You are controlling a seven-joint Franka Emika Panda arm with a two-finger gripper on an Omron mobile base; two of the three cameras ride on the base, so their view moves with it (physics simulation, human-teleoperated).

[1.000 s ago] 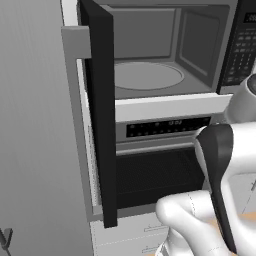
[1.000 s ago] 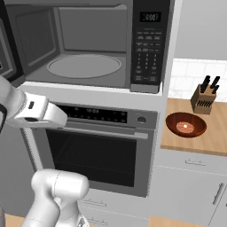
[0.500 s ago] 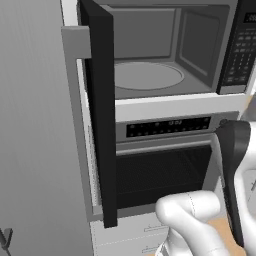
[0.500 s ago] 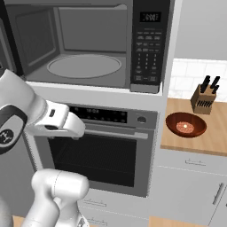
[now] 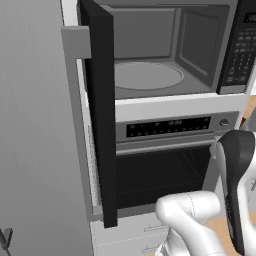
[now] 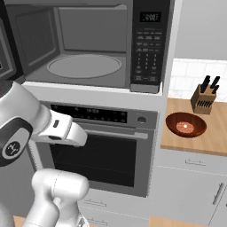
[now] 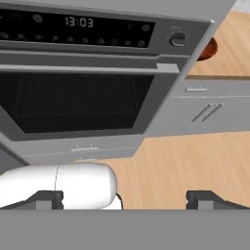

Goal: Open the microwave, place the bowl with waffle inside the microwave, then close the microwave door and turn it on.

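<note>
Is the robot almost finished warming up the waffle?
Not yet. The microwave door is open and the microwave is empty. The gripper is open, holding nothing. The bowl with waffle sits on the counter. Left: load it, shut the door, start.

Matt black microwave door [image 5: 102,115], smooth grey cavity, glossy reddish-brown bowl with waffle [image 6: 185,124], pale wood counter [image 6: 217,133]

Colours here are pretty muted – the microwave [image 6: 88,48] has a grey cavity and a black keypad panel [image 6: 148,44], and the microwave door [image 5: 102,115] is flat black. The oven [image 6: 106,146] underneath is steel grey with a dark window. The bowl with waffle [image 6: 185,125] is reddish-brown – orange grid-patterned waffle inside – on a light wood counter [image 6: 213,137], brown knife block [image 6: 203,99] at 12 o'clock.
</note>
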